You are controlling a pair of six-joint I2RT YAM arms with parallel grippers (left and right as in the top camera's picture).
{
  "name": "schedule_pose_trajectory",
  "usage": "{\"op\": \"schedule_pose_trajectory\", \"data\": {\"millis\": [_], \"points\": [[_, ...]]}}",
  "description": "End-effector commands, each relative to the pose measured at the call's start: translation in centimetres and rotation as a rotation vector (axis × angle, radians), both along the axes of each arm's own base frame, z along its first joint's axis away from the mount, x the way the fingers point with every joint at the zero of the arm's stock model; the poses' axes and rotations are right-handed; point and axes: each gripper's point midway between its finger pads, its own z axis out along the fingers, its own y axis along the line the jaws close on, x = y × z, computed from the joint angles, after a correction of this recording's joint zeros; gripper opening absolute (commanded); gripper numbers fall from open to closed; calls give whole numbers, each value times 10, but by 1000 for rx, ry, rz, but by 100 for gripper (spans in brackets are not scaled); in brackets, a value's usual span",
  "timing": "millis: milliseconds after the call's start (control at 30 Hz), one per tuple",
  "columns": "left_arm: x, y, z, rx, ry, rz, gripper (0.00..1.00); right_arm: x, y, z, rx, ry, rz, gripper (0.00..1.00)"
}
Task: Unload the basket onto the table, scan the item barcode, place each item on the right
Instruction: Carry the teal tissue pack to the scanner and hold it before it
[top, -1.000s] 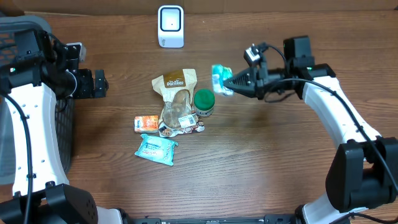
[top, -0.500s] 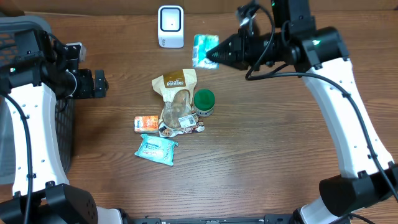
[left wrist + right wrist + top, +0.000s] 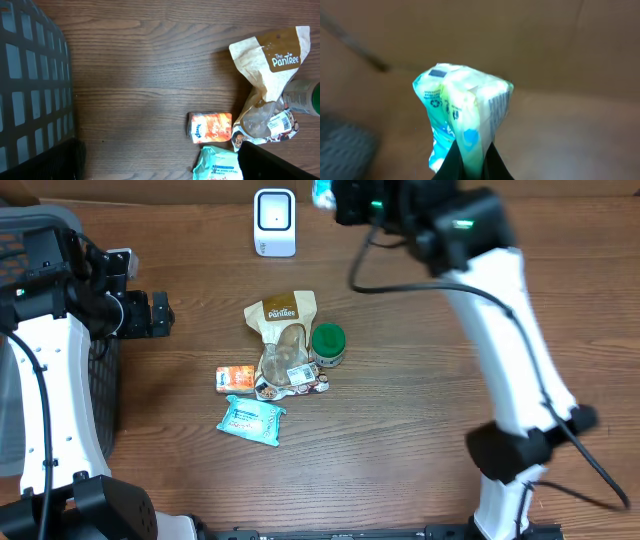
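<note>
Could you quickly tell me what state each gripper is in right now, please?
The left gripper is open and empty.
The right gripper is closed on the teal pack.

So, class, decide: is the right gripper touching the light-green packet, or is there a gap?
Touching. The right wrist view shows the right gripper with jaws shut on the lower end of the light-green packet.
</note>
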Motion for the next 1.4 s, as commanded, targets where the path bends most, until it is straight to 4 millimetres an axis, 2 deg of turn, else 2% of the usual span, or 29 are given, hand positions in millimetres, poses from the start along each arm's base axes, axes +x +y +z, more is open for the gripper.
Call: {"op": "schedule_pose_trajectory", "data": {"millis": [0, 67, 200, 367, 533, 633, 733, 833, 933, 1367], "points": [[4, 3, 3, 14, -13, -12, 100, 38, -11, -16, -316, -163, -157, 4], [4, 3, 3, 14, -13, -12, 99, 55, 3, -30, -433, -227, -114, 4], [4, 3, 3, 14, -13, -12, 100, 89, 34, -71, -651, -335, 16, 4], [4, 3, 3, 14, -13, -12, 100, 120, 61, -118, -886, -454, 143, 4], [4, 3, 3, 14, -13, -12, 99, 138, 79, -168, -1142, -537, 275, 4], [4, 3, 3, 14, -13, -12, 100, 140, 90, -189, -1185, -561, 310, 4], [4, 3, 3, 14, -13, -12, 100, 138, 104, -196, -1165, -593, 336, 4], [4, 3, 3, 14, -13, -12, 100, 134, 116, -195, -1140, -622, 370, 4], [4, 3, 3, 14, -13, -12, 99, 134, 118, -190, -1134, -642, 360, 4], [4, 3, 3, 14, -13, -12, 99, 133, 118, -192, -1135, -633, 361, 4]]}}
